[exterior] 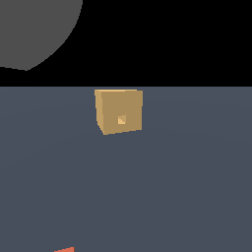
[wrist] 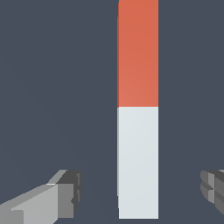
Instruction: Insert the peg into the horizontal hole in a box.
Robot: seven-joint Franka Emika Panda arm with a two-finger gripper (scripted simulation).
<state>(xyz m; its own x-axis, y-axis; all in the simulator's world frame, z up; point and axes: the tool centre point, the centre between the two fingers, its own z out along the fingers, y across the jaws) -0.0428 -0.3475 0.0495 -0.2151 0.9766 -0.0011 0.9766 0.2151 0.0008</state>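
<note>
The tan box (exterior: pixel 119 111) stands on the dark grey floor in the middle of the exterior view. Its small square hole (exterior: pixel 121 119) is in the face turned toward the camera. Only an orange-red tip of the peg (exterior: pixel 65 249) shows at that view's bottom edge. In the wrist view the peg (wrist: pixel 138 52) lies flat as a long bar, with one half orange-red and the other half white (wrist: pixel 138 162). My gripper (wrist: pixel 140 192) is open. One grey finger (wrist: pixel 65 197) is on each side of the white half, both well apart from it. The gripper holds nothing.
A large grey rounded shape (exterior: pixel 34 29) fills the top left corner of the exterior view. The dark grey floor (exterior: pixel 187 187) stretches between the box and the peg. A black background lies behind the box.
</note>
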